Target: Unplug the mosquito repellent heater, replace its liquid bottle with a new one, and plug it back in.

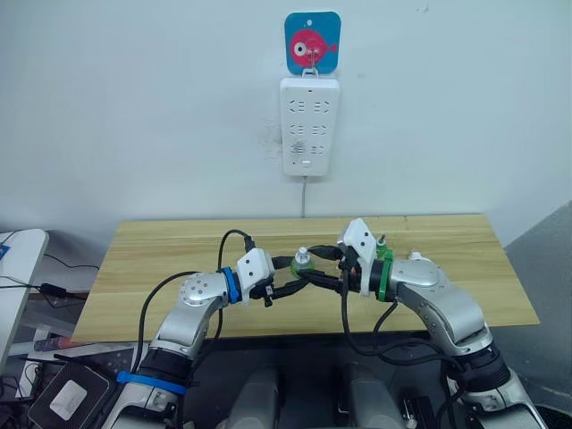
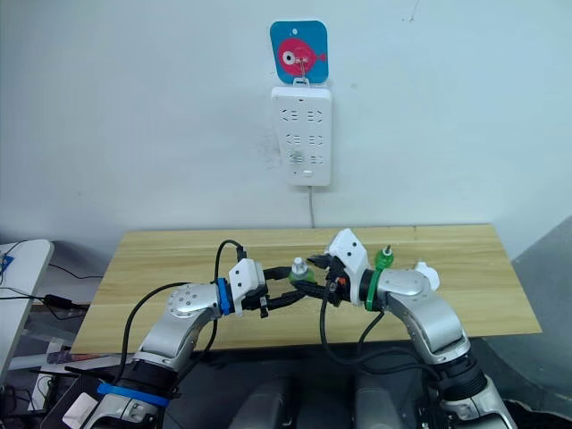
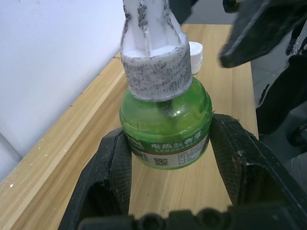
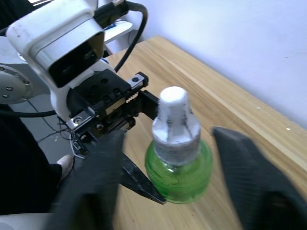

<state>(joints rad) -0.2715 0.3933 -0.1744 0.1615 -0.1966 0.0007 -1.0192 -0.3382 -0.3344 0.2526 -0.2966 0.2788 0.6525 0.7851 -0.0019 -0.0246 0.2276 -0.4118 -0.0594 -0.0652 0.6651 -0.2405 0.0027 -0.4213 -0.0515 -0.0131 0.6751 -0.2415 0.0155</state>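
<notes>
The green translucent liquid bottle (image 3: 165,127) with white cap is clamped by the left gripper (image 1: 288,288), steadied for uncapping; the right gripper (image 4: 172,191) is spread open around it above the wooden counter (image 1: 161,268).

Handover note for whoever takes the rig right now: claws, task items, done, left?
Left claw: shut on the green liquid bottle, held above the table.
Right claw: open around the same bottle.
Wall power strip: nothing plugged in, so unplugging looks done.
A second green bottle and the white heater sit on the table.
Left: fit the bottle, plug back in.
</notes>
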